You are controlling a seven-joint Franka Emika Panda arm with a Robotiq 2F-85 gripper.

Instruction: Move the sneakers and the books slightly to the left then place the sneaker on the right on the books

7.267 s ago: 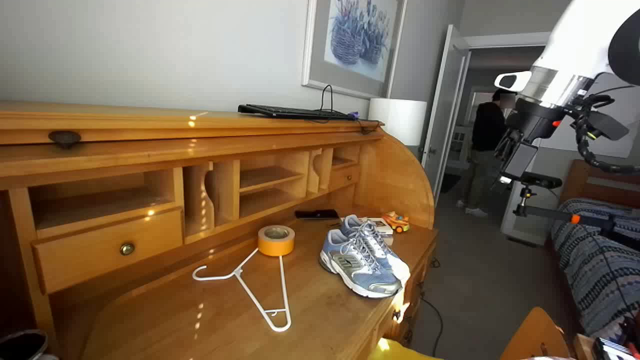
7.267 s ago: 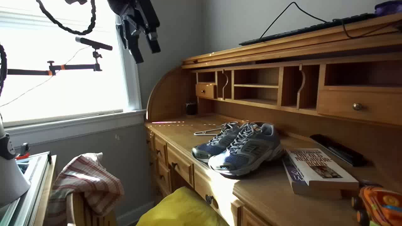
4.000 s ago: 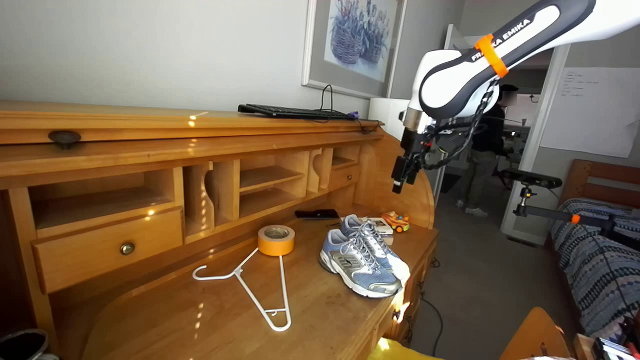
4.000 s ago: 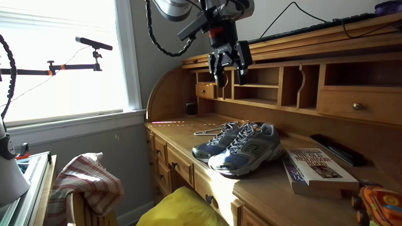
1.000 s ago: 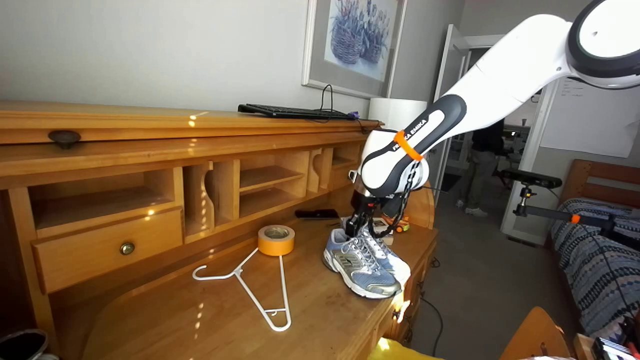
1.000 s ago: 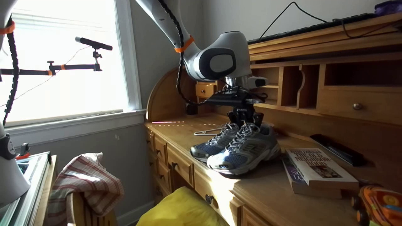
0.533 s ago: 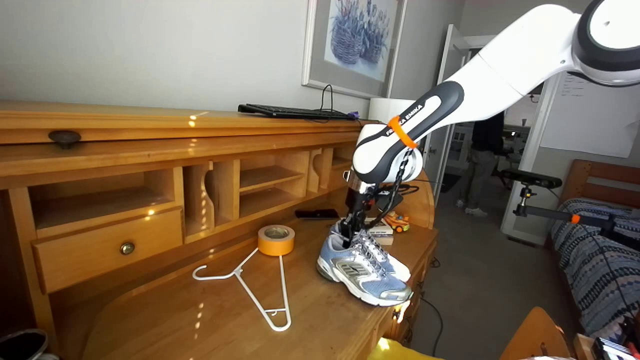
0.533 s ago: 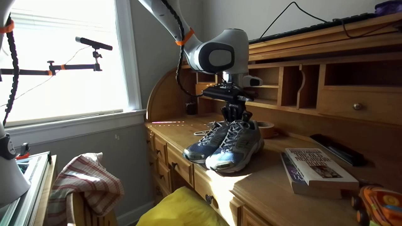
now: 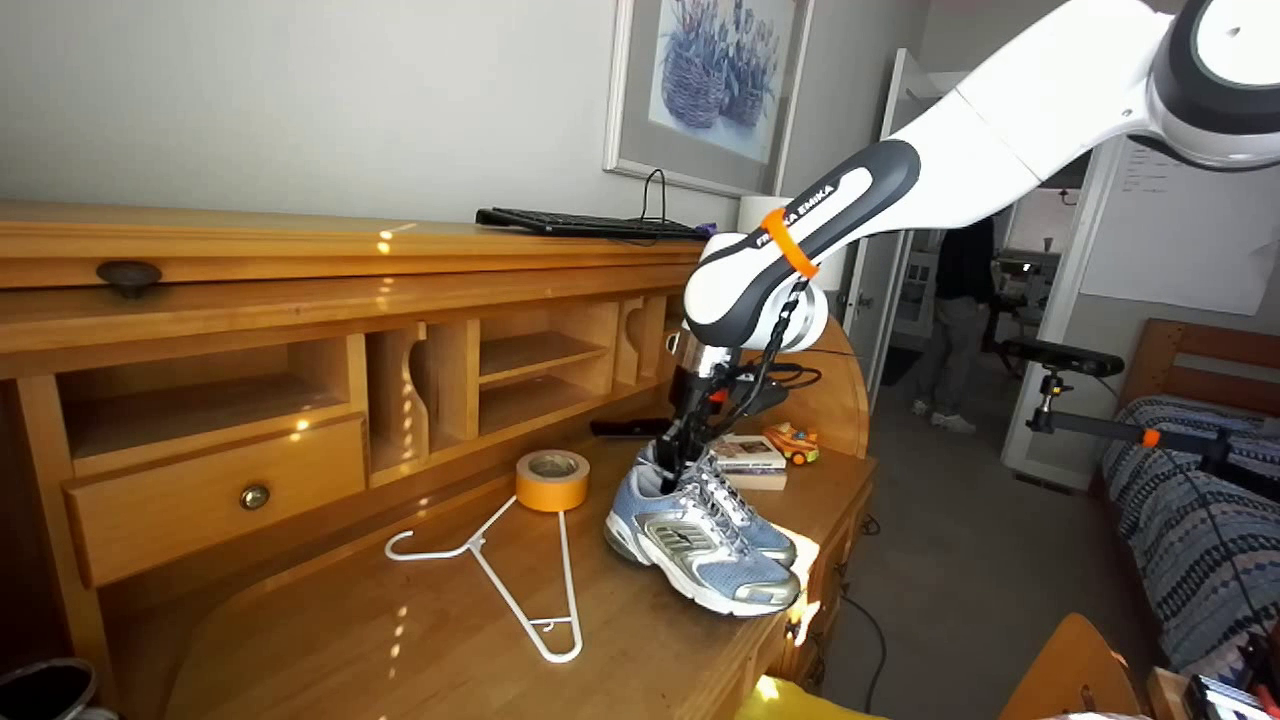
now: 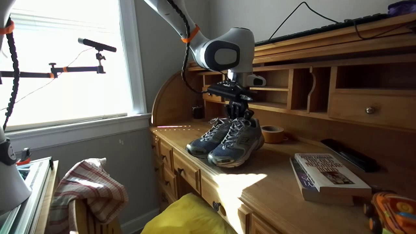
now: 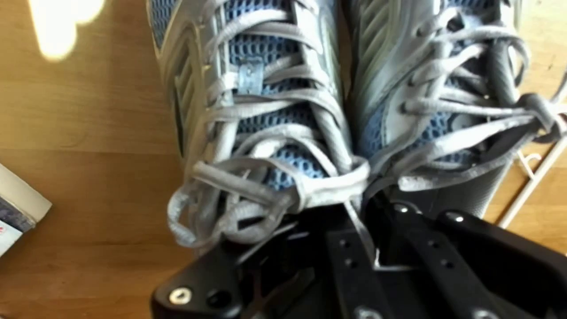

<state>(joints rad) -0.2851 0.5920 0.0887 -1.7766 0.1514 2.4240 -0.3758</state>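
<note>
While wrist view crops sneakers (image 11: pixel 274 102) — exteriors show toes (image 10: pixel 222 158).

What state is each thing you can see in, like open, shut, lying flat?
Sneakers: laced, soles down, side by side
Books: closed, stacked
Tape roll: lying flat
Hanger: lying flat
Toy car: on its wheels
Room door: open
Hand: down at the sneakers' openings; shut on them
</note>
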